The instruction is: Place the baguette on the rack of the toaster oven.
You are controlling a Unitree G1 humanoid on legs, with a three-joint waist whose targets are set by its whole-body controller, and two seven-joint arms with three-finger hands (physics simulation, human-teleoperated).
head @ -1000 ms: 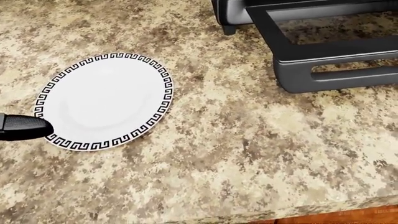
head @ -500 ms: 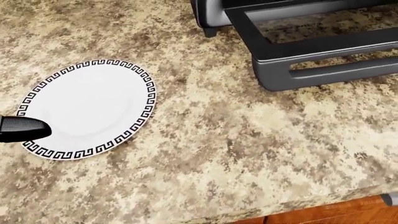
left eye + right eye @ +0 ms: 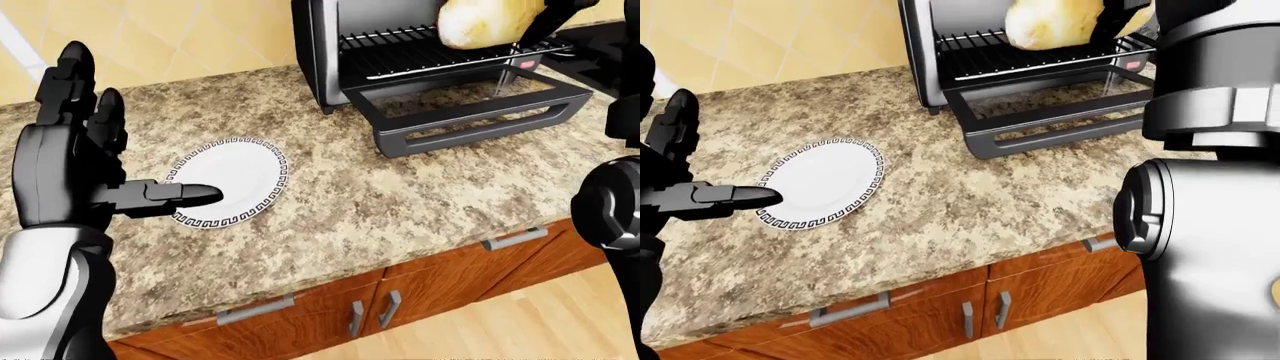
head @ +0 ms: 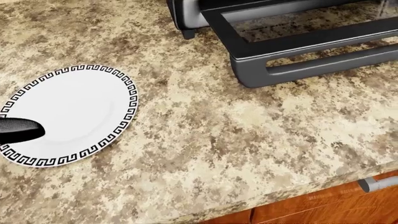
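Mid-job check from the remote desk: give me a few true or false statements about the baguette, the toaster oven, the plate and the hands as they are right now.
1. The toaster oven door is open, folded down over the counter. True.
2. The baguette lies on the plate. False: the plate is bare; the baguette is held up at the oven's mouth, above the rack.
3. The left hand is open, one finger reaching over the plate's rim. True.
4. The plate is plain white all over. False: a black key pattern rings its rim.
5. The right hand is empty. False: it grips the baguette.
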